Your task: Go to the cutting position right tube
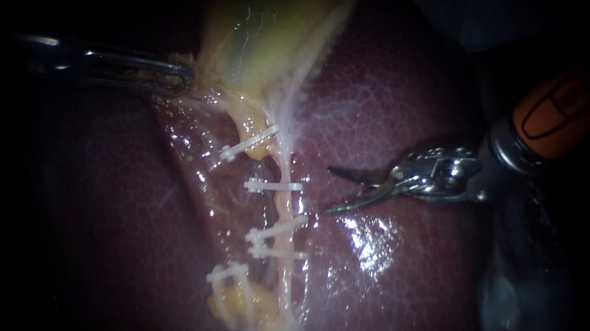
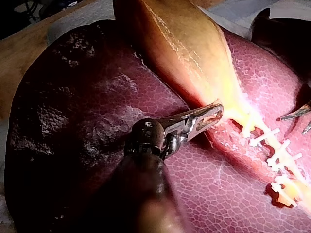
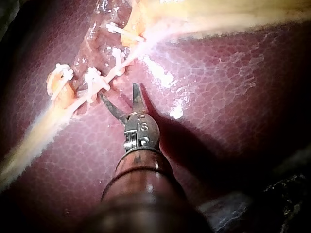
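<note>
The right tube (image 1: 282, 208) is a thin pale strand running down over the dark red liver (image 1: 404, 110) from the narrow end of the yellowish gallbladder (image 1: 261, 31). Three white clips (image 1: 274, 185) cross the right tube, one nearer the gallbladder and two close together farther from it. Just beside the right tube, on its side away from the other tube, the right instrument (image 1: 328, 189) hovers over the liver with its two thin curved blades spread in a V. The blades hold nothing, and their tips point at the clipped stretch of the right tube without touching it; a narrow strip of wet liver shows between. In the right wrist view the tips lie just short of the right tube, near the clips. On the right tube's other side runs the left tube (image 1: 243, 127), close alongside, carrying white clips of its own, with yellow fatty tissue around it. Farther out on that side, at the gallbladder end of the right tube, the left instrument (image 1: 182, 77) has its jaws closed together on the gallbladder's lower edge, and tissue shows through the slot of one jaw.
</note>
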Robot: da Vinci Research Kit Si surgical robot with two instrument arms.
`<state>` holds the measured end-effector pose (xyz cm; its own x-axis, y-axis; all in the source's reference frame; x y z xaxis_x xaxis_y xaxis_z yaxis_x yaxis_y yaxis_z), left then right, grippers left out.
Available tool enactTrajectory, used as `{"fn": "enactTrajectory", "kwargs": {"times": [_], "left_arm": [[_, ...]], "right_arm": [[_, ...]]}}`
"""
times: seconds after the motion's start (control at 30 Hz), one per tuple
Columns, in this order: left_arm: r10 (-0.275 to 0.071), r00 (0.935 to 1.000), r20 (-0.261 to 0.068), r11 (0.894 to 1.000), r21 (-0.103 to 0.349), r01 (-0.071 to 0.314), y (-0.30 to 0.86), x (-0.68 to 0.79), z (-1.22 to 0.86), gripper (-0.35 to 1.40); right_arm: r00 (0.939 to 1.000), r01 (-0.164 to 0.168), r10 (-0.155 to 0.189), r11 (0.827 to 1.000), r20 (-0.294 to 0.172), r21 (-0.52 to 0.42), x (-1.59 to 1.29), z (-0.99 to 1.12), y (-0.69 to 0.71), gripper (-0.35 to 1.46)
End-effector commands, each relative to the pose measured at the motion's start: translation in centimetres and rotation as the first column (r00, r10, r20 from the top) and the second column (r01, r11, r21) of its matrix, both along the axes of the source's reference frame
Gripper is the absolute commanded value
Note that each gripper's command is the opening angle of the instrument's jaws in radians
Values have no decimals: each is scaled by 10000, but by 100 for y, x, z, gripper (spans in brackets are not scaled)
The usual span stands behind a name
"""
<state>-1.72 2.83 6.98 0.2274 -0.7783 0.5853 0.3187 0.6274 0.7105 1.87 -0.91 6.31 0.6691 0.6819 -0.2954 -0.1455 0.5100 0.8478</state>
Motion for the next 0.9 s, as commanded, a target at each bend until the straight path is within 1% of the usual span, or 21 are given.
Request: {"fn": "enactTrajectory", "kwargs": {"times": [0.03,0.1,0.13,0.23,0.3,0.37,0.47,0.53,0.77,0.9], "left_arm": [[4,10000,-1,10000,-2,-4,0,0,0,-35],[4,10000,-1,10000,-2,-4,0,0,0,-35],[3,10000,-2,10000,-3,-3,0,0,0,-35],[2,10000,-3,10000,-5,-2,0,0,0,-35],[1,10000,-4,10000,-5,-1,-1,0,0,-35],[1,10000,-4,10000,-5,-1,-1,0,0,-35],[2,10000,-4,10000,-5,-2,-1,0,0,-35],[2,10000,-4,10000,-5,-2,-1,0,0,-35],[2,10000,-4,10000,-5,-2,-1,0,0,-35],[2,10000,-4,10000,-5,-2,-1,0,0,-35]], "right_arm": [[10000,-7,7,9999,35,127,1,1,-2,126],[9999,1,-6,9992,127,412,4,4,-6,126],[10000,34,-37,9986,70,529,5,6,-8,126],[9999,-106,118,9950,-119,998,11,10,-12,124],[9996,-135,169,9910,-242,1329,16,12,-14,124],[9986,-131,213,9859,-476,1666,21,14,-15,124],[9968,-272,418,9789,-681,2026,28,17,-16,124],[9959,-289,464,9768,-775,2123,33,19,-18,126],[9925,-508,778,9643,-947,2597,48,28,-19,126],[9878,-690,1067,9526,-1131,2964,53,32,-16,127]]}}
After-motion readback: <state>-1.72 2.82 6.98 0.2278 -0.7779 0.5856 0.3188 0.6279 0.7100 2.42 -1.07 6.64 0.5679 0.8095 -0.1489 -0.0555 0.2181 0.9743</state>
